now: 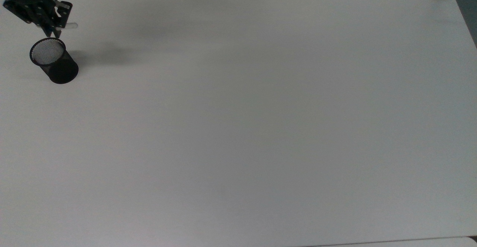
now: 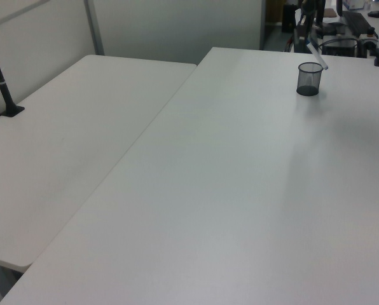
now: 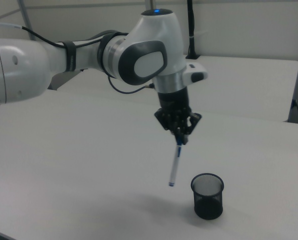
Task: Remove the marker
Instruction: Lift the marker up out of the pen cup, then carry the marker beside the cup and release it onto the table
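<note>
The marker [image 3: 175, 164] hangs from my gripper [image 3: 179, 142], in the middle of the right view, and my two fingers are closed on its blue cap end. The white barrel points down and a little toward the right view's left, with the small blue end lowest. It is fully out of the black mesh cup [image 3: 207, 196], which stands upright at the lower right of the right view, and the tip is beside the cup, not above its opening. In the top view my gripper [image 1: 56, 25] is at the upper left corner of the frame, just above the cup [image 1: 54, 61], and the marker [image 1: 69, 25] shows as a pale short line.

I judge the lifting is done and what is left is to put the marker on the white table [image 1: 261, 127]. The danger is my grip: I hold only one end (the barrel is tilted), so a fast swing could turn or slip it. If I open too high, it may bounce and roll on the smooth top, maybe toward the near table edge.
</note>
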